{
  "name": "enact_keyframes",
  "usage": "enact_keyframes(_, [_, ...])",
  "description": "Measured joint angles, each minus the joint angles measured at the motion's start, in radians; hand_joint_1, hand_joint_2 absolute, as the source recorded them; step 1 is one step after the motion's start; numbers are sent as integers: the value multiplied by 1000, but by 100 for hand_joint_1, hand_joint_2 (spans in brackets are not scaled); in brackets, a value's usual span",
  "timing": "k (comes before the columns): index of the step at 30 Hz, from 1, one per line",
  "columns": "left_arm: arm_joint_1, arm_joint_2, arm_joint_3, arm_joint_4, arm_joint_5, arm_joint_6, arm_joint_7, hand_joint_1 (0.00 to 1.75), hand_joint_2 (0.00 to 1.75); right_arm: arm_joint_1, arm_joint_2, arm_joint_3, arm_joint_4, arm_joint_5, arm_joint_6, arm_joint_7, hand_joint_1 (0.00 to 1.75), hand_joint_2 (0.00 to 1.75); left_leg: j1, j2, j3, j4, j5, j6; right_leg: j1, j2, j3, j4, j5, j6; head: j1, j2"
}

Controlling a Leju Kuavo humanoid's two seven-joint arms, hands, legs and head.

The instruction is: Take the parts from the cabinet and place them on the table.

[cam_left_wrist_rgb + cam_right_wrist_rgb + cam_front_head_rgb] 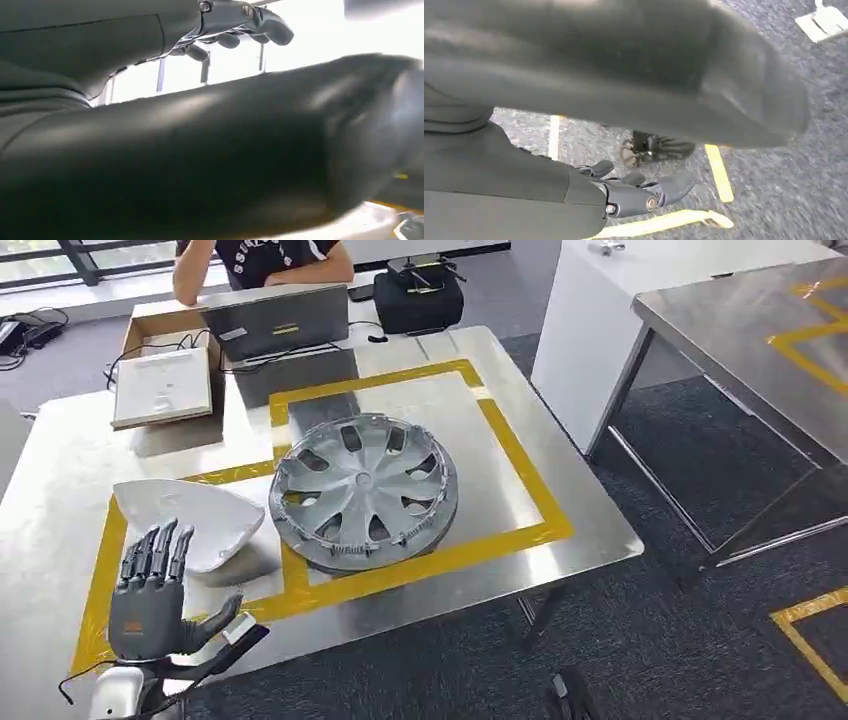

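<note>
Head view: left hand (150,590) spread, apparently empty, near white part (195,520).

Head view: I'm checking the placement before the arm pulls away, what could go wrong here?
The left hand, fingers spread, holds nothing and hovers right by the white curved plastic shell; a careless withdrawal might nudge it. That shell seems to overlap the yellow tape border beside the silver spoked wheel cover, so a push could slide it against the cover.

At the upper left of the frame a person (262,260) sits behind a laptop (275,320); a cardboard box (165,375) and what looks like a black bag (418,298) flank it.
</note>
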Motion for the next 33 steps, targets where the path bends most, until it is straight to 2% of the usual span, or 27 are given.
enact_keyframes(1, [1,0,0,-1,3,0,-3,0,0,-1,0,0,0,0,2,-5,0,0,0,0,-12,0,12,4,-1,0,-20,62,-69,6,5,0])
enact_keyframes(2, [3,0,0,-1,3,0,-5,0,0,-3,-2,0,0,-1,2,-10,0,0,0,1,-26,1,22,5,-2,0,-41,140,-124,11,6,0])
enact_keyframes(3, [3,0,0,0,3,0,-6,0,0,-3,-5,0,0,-2,2,-14,0,0,-1,1,-41,3,33,6,-1,0,-59,214,-159,15,5,0])
enact_keyframes(4, [3,0,0,2,3,-2,-6,0,0,-3,-6,0,0,-3,3,-16,0,0,-1,2,-56,6,42,5,-1,0,-63,260,-163,17,6,0])
enact_keyframes(5, [3,0,0,3,3,-5,-6,0,0,-3,-6,0,0,-4,6,-16,0,0,0,2,-71,10,50,4,-1,0,-46,262,-143,18,6,0])
enact_keyframes(6, [2,0,0,5,3,-7,-6,0,0,-3,-6,0,0,-4,7,-16,0,0,0,3,-84,16,57,1,-1,0,-6,221,-109,17,6,0])
enact_keyframes(7, [1,0,0,6,3,-8,-6,0,0,-3,-6,0,0,-5,9,-17,0,0,1,3,-96,21,62,-2,-1,-1,50,146,-79,16,6,0])
enact_keyframes(8, [-2,0,0,8,3,-8,-6,0,0,-4,-6,0,0,-6,13,-17,0,0,2,3,-105,27,66,-6,-1,-1,116,55,-64,13,6,0])
enact_keyframes(9, [-5,0,0,8,3,-7,-6,0,0,-7,-6,0,0,-7,16,-17,0,0,0,4,-112,31,71,-11,0,-1,160,-24,-103,5,6,0])
enact_keyframes(10, [-10,1,0,10,3,-6,-6,0,0,-7,-6,0,0,-12,19,-18,0,0,-3,4,-112,32,77,-18,8,1,165,-27,-91,-9,5,0])
enact_keyframes(13, [-23,1,0,18,7,5,-9,0,0,-7,-5,0,0,-16,21,-14,0,0,-1,4,-114,24,98,-37,10,0,155,-37,-79,-31,8,0])
enact_keyframes(14, [-23,5,0,19,8,6,-9,0,0,-8,-2,0,0,-17,22,-14,0,0,-2,3,-118,38,91,-43,1,-5,150,-46,-64,-40,8,0])
enact_keyframes(15, [-23,8,0,21,11,6,-8,0,0,-9,-1,0,0,-19,22,-14,0,0,-1,0,-132,60,54,-50,1,-5,141,-47,-54,-45,6,0])
enact_keyframes(16, [-26,8,0,23,11,6,-8,0,0,-9,-1,-1,0,-22,22,-14,0,0,2,0,-149,111,-5,-55,1,-5,129,-47,-45,-52,5,0])
enact_keyframes(17, [-27,9,0,24,12,6,-6,0,0,-9,0,-1,0,-24,23,-14,0,0,4,-1,-168,185,-62,-60,1,-5,115,-46,-35,-53,5,0])
enact_keyframes(18, [-26,10,0,24,12,6,-4,0,0,-9,0,-2,0,-25,23,-14,0,0,5,-1,-186,257,-103,-63,1,-5,101,-46,-24,-53,5,0])
enact_keyframes(19, [-26,11,0,25,12,6,-2,0,0,-8,0,-2,0,-26,23,-14,0,0,6,-1,-195,315,-122,-66,1,-5,86,-45,-14,-52,5,0])
enact_keyframes(20, [-26,12,0,26,12,6,1,0,0,-8,0,-2,0,-26,24,-13,0,0,9,0,-187,332,-111,-68,1,-6,73,-45,-4,-50,5,0])
enact_keyframes(21, [-27,13,0,27,12,5,3,0,0,-8,0,-2,0,-27,24,-13,0,0,11,0,-160,309,-78,-69,1,-6,60,-44,6,-47,5,0])
enact_keyframes(22, [-28,13,0,26,12,3,6,0,0,-8,0,-3,0,-27,24,-13,0,0,13,0,-110,246,-35,-68,0,-6,47,-42,17,-43,5,0])
enact_keyframes(23, [-30,13,0,26,10,1,9,0,0,-9,1,-3,0,-28,24,-13,0,0,15,0,-52,165,-10,-67,-1,-6,36,-40,25,-38,5,0])
enact_keyframes(24, [-34,13,0,24,6,0,13,0,0,-10,2,-4,0,-29,26,-13,0,0,17,-1,8,80,-19,-66,-1,-6,30,-35,32,-32,5,0])
enact_keyframes(25, [-39,13,1,21,3,-3,18,0,0,-11,3,-7,0,-30,29,-12,0,0,10,-3,50,12,-47,-60,3,-6,22,-32,39,-25,6,0])
enact_keyframes(29, [-39,13,3,15,-2,-16,30,0,0,-8,6,-19,0,-34,40,-1,0,0,6,-2,10,5,-19,-17,-1,-4,15,-51,84,5,5,0])
enact_keyframes(30, [-41,13,3,15,-6,-18,35,0,0,-7,6,-21,0,-35,40,3,0,0,8,3,6,4,-5,-6,-5,-4,3,-35,48,8,7,0])
enact_keyframes(31, [-41,13,4,14,-6,-19,37,0,0,-6,10,-22,0,-36,40,4,0,0,8,2,-9,4,8,2,-5,-4,-14,18,-20,12,10,0])
enact_keyframes(33, [-40,13,4,13,-7,-19,37,0,0,-8,11,-24,0,-37,40,3,0,0,4,3,-39,7,30,6,-4,-4,-56,173,-129,17,11,0])
